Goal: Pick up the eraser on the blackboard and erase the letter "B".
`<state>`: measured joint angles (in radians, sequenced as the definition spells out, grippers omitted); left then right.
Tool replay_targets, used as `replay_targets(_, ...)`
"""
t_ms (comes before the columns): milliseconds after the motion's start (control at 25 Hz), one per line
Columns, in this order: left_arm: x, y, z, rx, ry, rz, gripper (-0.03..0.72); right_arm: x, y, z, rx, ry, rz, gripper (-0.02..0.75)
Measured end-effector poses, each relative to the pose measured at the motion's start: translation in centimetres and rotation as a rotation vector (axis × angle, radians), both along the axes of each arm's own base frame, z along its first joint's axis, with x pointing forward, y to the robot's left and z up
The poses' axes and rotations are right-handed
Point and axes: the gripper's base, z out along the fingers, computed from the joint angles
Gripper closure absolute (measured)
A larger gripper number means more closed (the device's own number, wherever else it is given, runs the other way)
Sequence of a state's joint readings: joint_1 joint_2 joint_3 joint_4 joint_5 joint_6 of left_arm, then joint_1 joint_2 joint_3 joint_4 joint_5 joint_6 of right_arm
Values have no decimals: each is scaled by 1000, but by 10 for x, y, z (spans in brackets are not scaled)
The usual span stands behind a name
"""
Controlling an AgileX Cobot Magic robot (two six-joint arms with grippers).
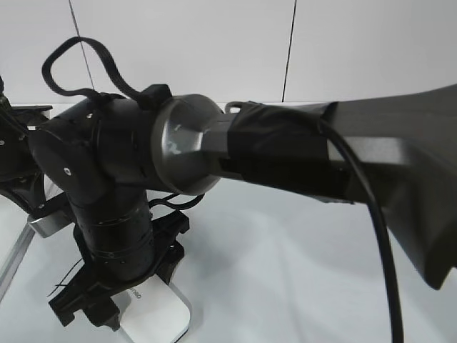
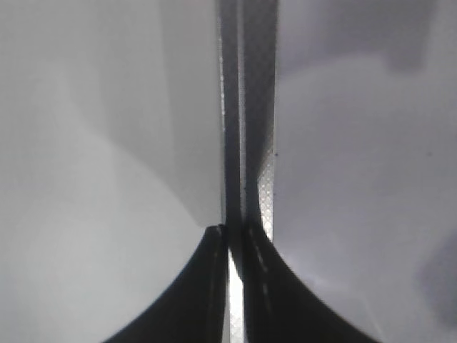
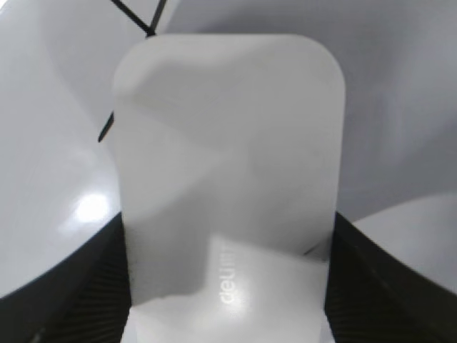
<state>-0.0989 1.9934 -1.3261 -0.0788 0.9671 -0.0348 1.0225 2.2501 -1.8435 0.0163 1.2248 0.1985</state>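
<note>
The white eraser [image 3: 228,143] with small grey lettering fills the right wrist view. My right gripper [image 3: 227,293] is shut on its two long sides and holds it flat on the blackboard [image 3: 50,164]. Thin black marker strokes [image 3: 134,16] show beyond the eraser's far left corner; I cannot tell which letter they belong to. In the exterior view the right gripper [image 1: 118,286] points down onto the eraser [image 1: 158,311] at the lower left. My left gripper [image 2: 234,239] is shut and empty at the blackboard's grey frame edge [image 2: 246,107]. The letter "B" cannot be made out.
My right arm [image 1: 300,157] crosses close in front of the exterior camera and hides much of the board [image 1: 285,271]. The left arm [image 1: 14,161] sits at the far left by the board's silver corner [image 1: 44,226]. A white wall stands behind.
</note>
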Motion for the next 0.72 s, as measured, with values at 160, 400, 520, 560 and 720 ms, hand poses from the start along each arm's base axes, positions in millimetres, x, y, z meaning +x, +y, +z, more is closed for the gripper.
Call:
replay_targets(160, 0, 0, 0, 0, 0, 0, 657, 9, -6, 0, -5, -7, -45, 189)
replay_targets(400, 0, 0, 0, 0, 0, -2, 657, 44, -30, 0, -17, -30, -152, 189)
replay_targets(520, 0, 0, 0, 0, 0, -2, 657, 70, -50, 1, -23, -48, -217, 189)
replay_targets(560, 0, 0, 0, 0, 0, -2, 657, 78, -58, 1, -27, -53, -241, 189)
replay_targets(720, 0, 0, 0, 0, 0, -2, 657, 97, -77, 1, -34, -67, -290, 189)
